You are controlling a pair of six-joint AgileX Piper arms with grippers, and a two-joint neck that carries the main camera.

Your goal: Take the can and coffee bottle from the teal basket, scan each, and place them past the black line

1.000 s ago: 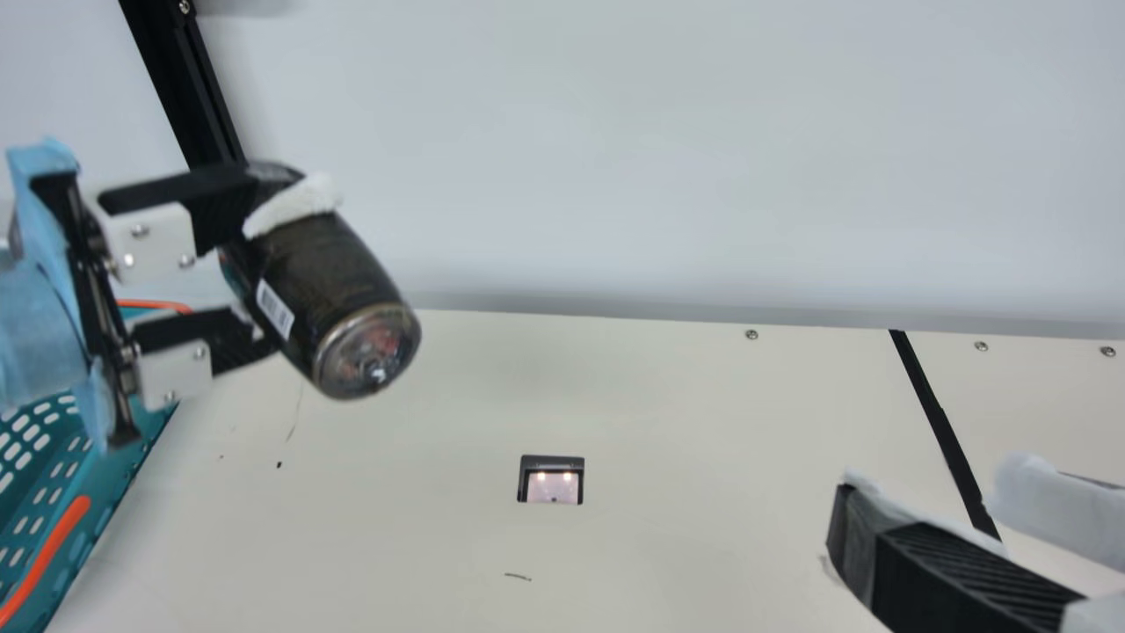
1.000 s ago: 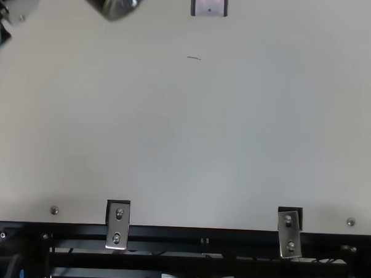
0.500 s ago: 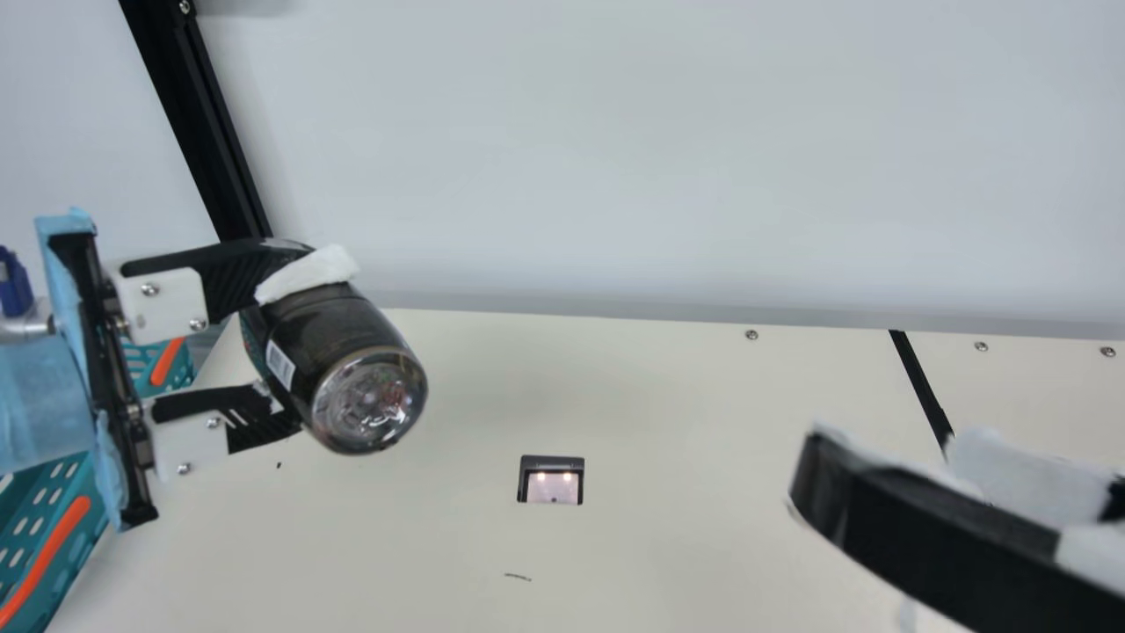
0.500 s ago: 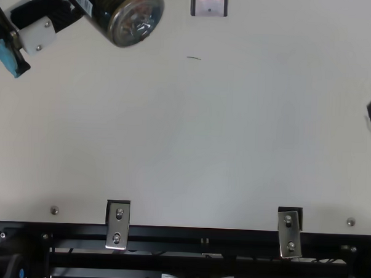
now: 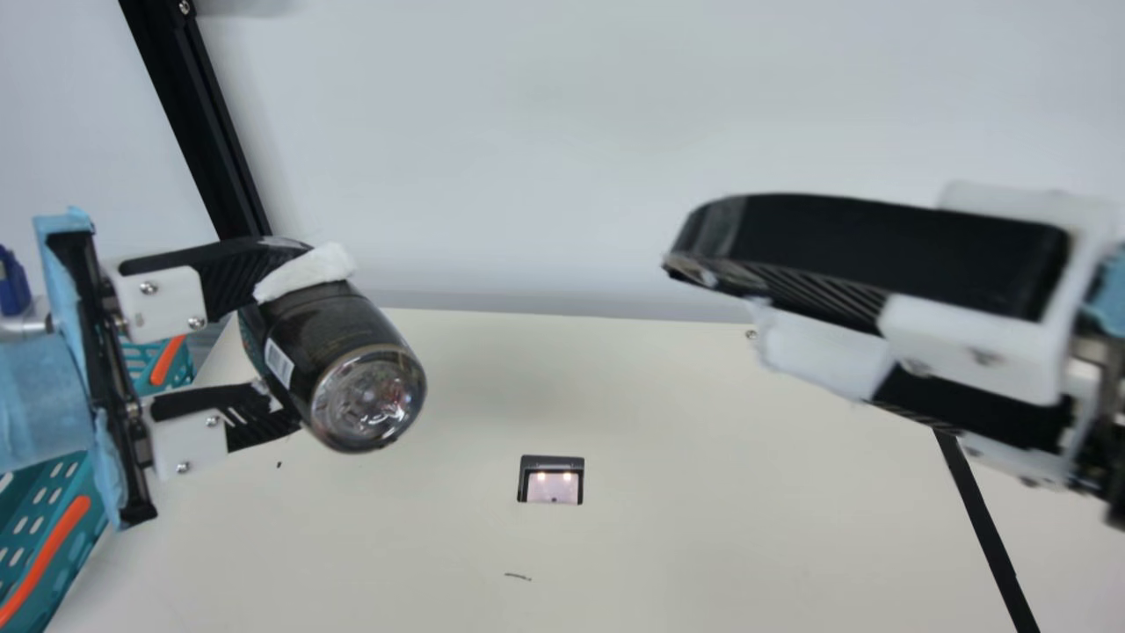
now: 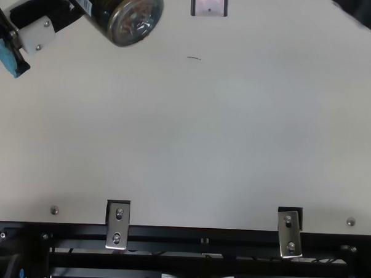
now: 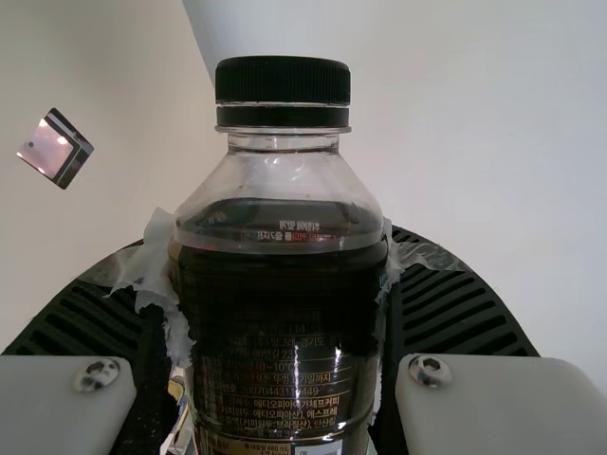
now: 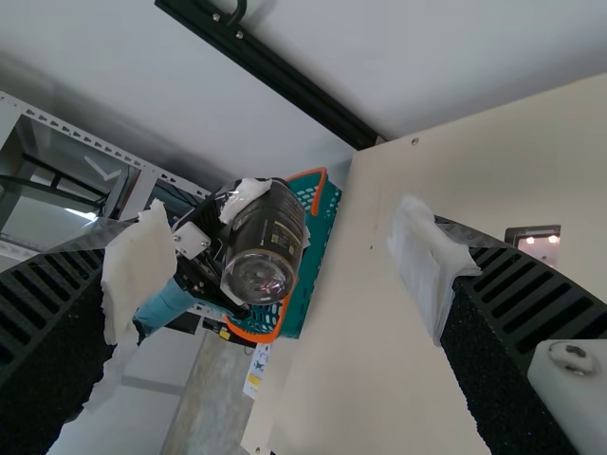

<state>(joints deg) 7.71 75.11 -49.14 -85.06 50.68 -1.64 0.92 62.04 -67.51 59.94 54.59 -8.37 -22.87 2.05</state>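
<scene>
Main view: a dark coffee bottle [image 5: 330, 334] is held tilted above the cream tabletop [image 5: 685, 510], near the teal basket [image 5: 67, 571]. Its sides are clasped by the left tool [image 5: 303, 341], spread to its width. The right tool [image 5: 725, 294] is held wide open, nothing gripped.

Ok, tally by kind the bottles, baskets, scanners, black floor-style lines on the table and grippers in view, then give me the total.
Bottles: 1, the bottle in the left gripper
Baskets: 1, the teal basket
Scanners: 1, the scanner
Black lines: 1, the black line
Grippers: 2, the left gripper and the right gripper
Total: 6
</scene>
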